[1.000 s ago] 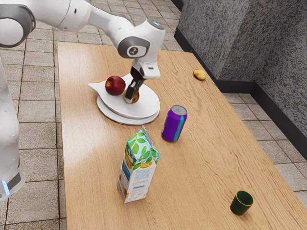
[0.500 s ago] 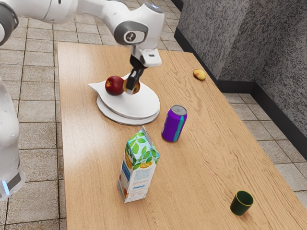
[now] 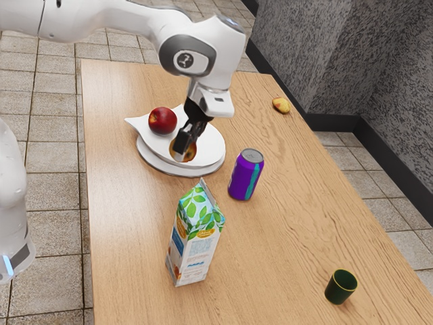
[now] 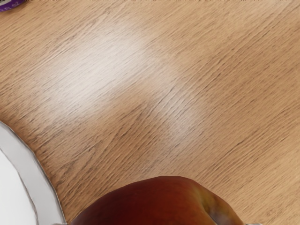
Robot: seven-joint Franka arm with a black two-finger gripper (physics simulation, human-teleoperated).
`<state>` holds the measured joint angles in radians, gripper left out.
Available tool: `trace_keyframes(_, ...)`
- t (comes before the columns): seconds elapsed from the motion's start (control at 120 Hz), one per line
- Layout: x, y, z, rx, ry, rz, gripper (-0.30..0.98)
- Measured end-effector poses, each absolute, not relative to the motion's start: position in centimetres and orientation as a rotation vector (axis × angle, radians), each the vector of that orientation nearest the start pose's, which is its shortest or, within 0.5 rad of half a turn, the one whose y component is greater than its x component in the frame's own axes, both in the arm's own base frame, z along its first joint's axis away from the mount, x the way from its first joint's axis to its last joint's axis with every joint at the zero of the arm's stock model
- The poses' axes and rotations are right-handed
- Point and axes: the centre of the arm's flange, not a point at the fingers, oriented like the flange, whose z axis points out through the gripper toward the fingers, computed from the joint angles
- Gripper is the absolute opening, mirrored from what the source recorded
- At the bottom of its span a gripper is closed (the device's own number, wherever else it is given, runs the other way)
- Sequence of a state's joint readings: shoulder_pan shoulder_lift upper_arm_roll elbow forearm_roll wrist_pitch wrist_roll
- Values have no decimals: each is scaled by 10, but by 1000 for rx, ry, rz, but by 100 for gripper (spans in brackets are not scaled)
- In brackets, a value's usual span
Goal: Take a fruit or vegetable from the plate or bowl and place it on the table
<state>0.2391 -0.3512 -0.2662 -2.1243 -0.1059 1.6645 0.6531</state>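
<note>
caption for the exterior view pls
The gripper holds a fruit while a red apple rests on the white dish near a purple can.

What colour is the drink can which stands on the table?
The drink can is purple with a teal stripe; the exterior view shows it best.

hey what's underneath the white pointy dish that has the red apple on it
A round plate is under the white dish; its rim shows on the side toward the carton. The dish covers the plate's middle, so I can't tell what might be there.
</note>
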Motion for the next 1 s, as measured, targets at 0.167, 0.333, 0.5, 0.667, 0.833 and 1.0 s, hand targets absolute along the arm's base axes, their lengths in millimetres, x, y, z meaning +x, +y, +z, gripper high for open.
trace_keyframes(0.167, 437, -51, 535, -3043, 1025, 205, 42)
trace_keyframes(0.333, 435, -60, 531, -3062, 1029, 230, 42)
trace_keyframes(0.5, 434, -64, 529, -3088, 1020, 249, 48)
trace_keyframes(0.667, 434, -65, 530, -3106, 987, 254, 62)
trace_keyframes(0.833, 434, -64, 530, -3115, 959, 249, 66)
trace_keyframes(1.0, 437, -64, 532, -3118, 937, 220, 68)
